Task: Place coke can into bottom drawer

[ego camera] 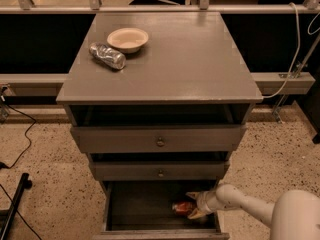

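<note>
The bottom drawer is pulled open under two knobbed drawers, dark inside. The red coke can lies on its side on the drawer floor at the right. My gripper reaches into the drawer from the right on a white arm, with one finger above and one below the can's right end. The fingers look spread around the can.
On the cabinet top lie a crushed silver can and a beige bowl. The two upper drawers stand slightly open. A railing runs behind. Cables and a black stand lie on the speckled floor at the left.
</note>
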